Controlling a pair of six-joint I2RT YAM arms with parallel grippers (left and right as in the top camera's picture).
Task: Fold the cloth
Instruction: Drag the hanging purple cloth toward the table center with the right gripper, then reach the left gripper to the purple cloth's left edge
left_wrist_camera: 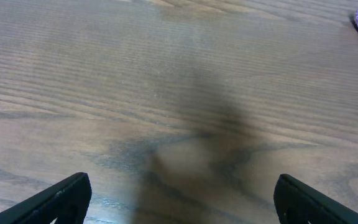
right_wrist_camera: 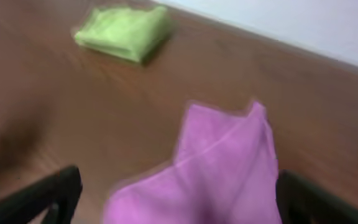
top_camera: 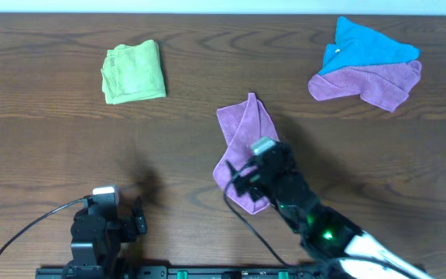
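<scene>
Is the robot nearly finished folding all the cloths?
Not yet. The green cloth looks neatly folded. The middle purple cloth seems to be the one being worked on: it lies rumpled, with the right jaws open over it. The blue cloth and the far purple cloth under it sit in a loose heap, so they seem left to do.

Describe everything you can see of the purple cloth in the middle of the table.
The purple cloth looks like soft, fuzzy microfibre. It lies loosely crumpled on the wooden table, not neatly folded, with one flap doubled over along a diagonal crease and a pointed corner toward the far edge. The right gripper hangs over its near end with jaws open; whether it touches the fabric cannot be told.
</scene>
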